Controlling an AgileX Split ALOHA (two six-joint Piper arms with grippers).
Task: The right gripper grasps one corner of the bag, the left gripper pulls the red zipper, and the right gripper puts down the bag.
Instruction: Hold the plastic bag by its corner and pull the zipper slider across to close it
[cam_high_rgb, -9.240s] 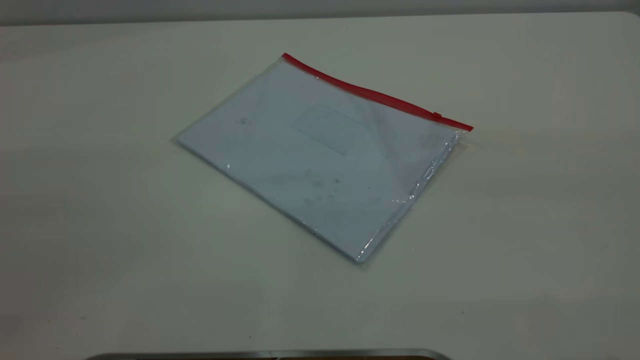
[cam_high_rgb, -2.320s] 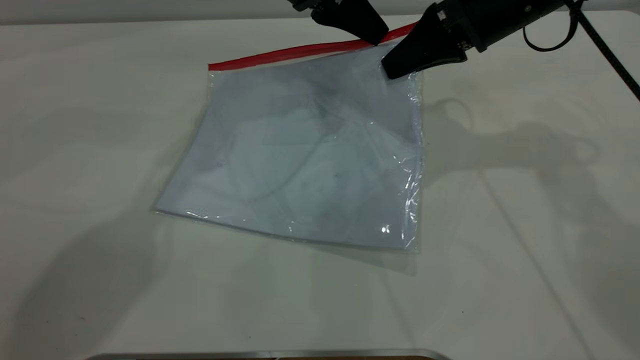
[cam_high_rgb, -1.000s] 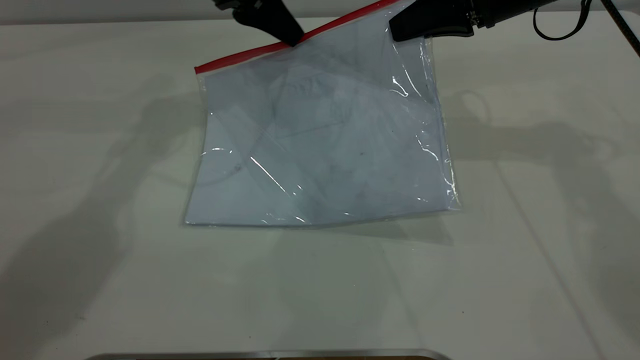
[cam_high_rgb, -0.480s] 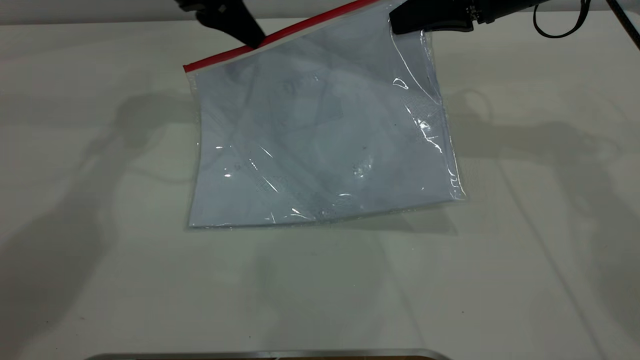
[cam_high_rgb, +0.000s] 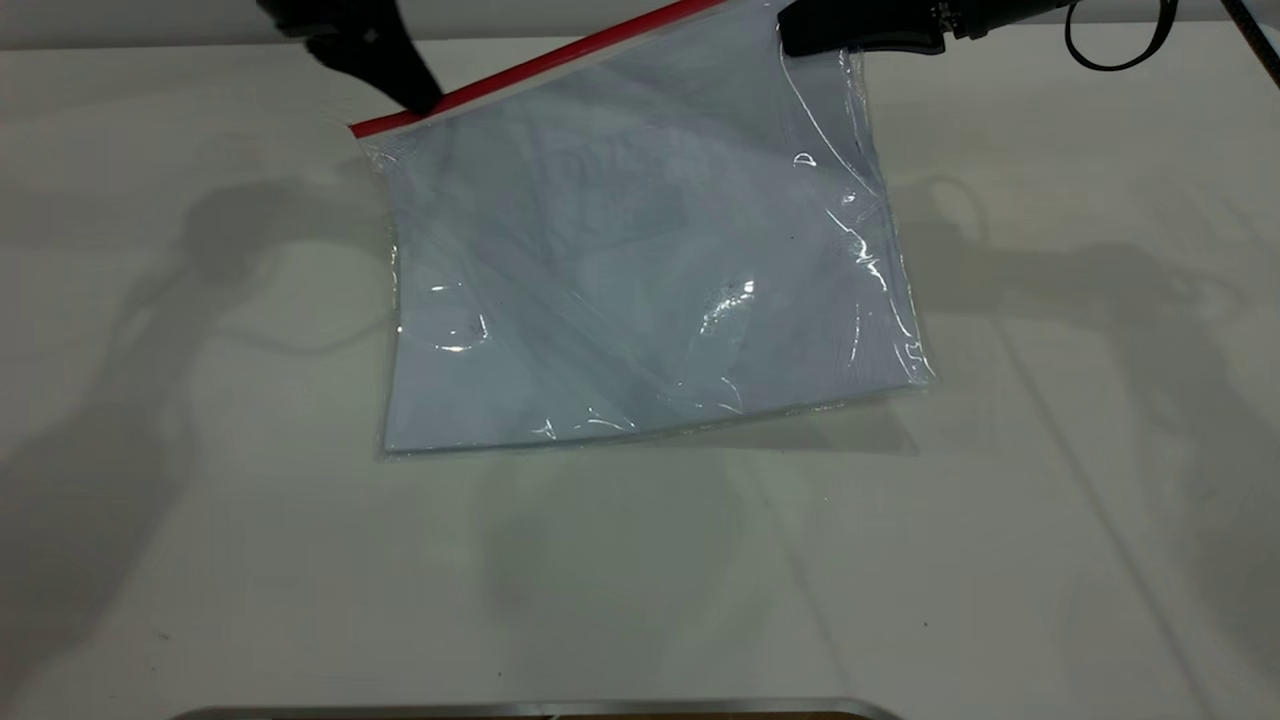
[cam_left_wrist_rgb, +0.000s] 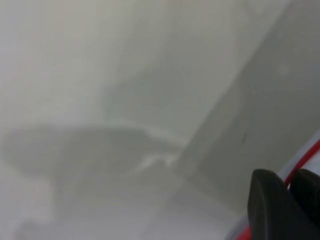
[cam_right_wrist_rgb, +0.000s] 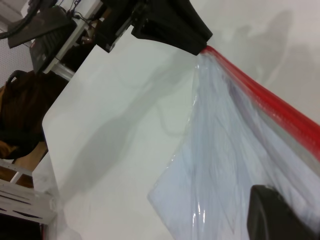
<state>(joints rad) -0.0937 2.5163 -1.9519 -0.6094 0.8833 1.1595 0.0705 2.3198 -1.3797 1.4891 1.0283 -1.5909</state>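
The bag (cam_high_rgb: 640, 260) is a clear pouch with white paper inside. Its top edge is lifted and its lower edge is raised off the table at the right. The red zipper (cam_high_rgb: 560, 62) runs along the raised top edge. My right gripper (cam_high_rgb: 792, 40) is shut on the bag's top right corner and holds it up. Only one of its jaws shows in the right wrist view, against the bag (cam_right_wrist_rgb: 220, 170). My left gripper (cam_high_rgb: 418, 100) is shut on the red zipper near its left end. In the left wrist view the red strip (cam_left_wrist_rgb: 304, 161) runs between its fingertips (cam_left_wrist_rgb: 270, 210). The slider tab is hidden.
The white table (cam_high_rgb: 1050, 500) carries only the bag. A metal rim (cam_high_rgb: 540, 708) lies at the near edge. In the right wrist view the table's edge (cam_right_wrist_rgb: 50, 150) shows, with dark equipment (cam_right_wrist_rgb: 40, 25) and a shelf beyond it.
My left gripper has slid left along the red zipper, from about its middle to near its left end. The bag's left corner has shifted left with it. The right gripper is still now.
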